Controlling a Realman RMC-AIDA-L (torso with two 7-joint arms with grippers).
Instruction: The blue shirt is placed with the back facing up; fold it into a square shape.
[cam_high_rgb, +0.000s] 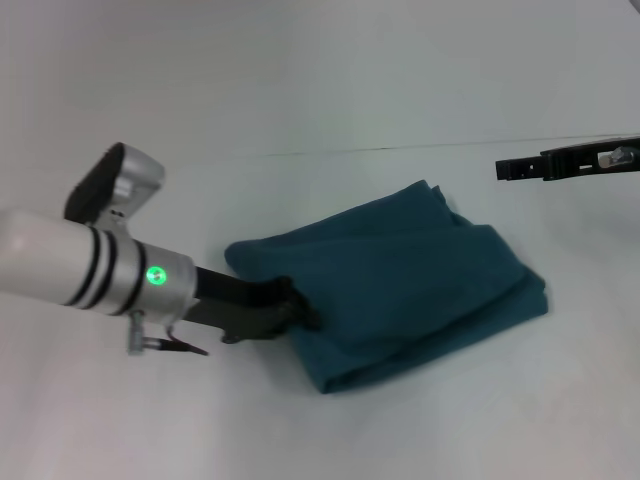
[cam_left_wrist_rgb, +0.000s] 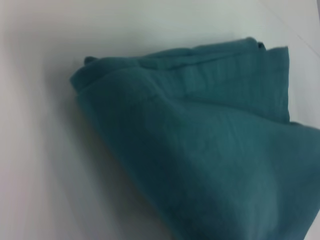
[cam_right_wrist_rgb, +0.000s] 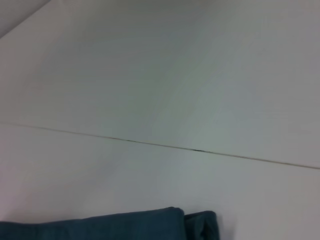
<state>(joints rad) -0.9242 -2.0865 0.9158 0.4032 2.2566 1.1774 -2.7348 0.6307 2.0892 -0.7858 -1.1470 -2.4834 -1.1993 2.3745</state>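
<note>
Three views record one moment late in the folding, as we judge it. On the white bench (cam_high_rgb: 120, 420) the blue shirt (cam_high_rgb: 400, 290) lies gathered into a thick, roughly four-sided bundle, its layers stacked unevenly and its outline closer to a slanted quadrilateral than to a true square. We see the left gripper (cam_high_rgb: 300, 312) at the bundle's left edge, its dark fingers meeting the cloth there; they appear to be pinching the edge, and we read this as a grip for drawing or squaring that side. We place the right gripper (cam_high_rgb: 515, 169) well apart from the shirt, hanging above the bench at the far right, apparently withdrawn so that the left arm works alone; whether its fingers are spread or pressed together we cannot tell.

The head view alone shows both arms and the whole outline of the bundle. The left wrist view shows the shirt (cam_left_wrist_rgb: 200, 150) close up, with its stacked hems and a rounded fold at one corner, but none of that arm's own fingers. The right wrist view shows mostly bare bench, a thin seam line (cam_right_wrist_rgb: 200, 150) across it, and only a strip of the shirt (cam_right_wrist_rgb: 125, 225).
</note>
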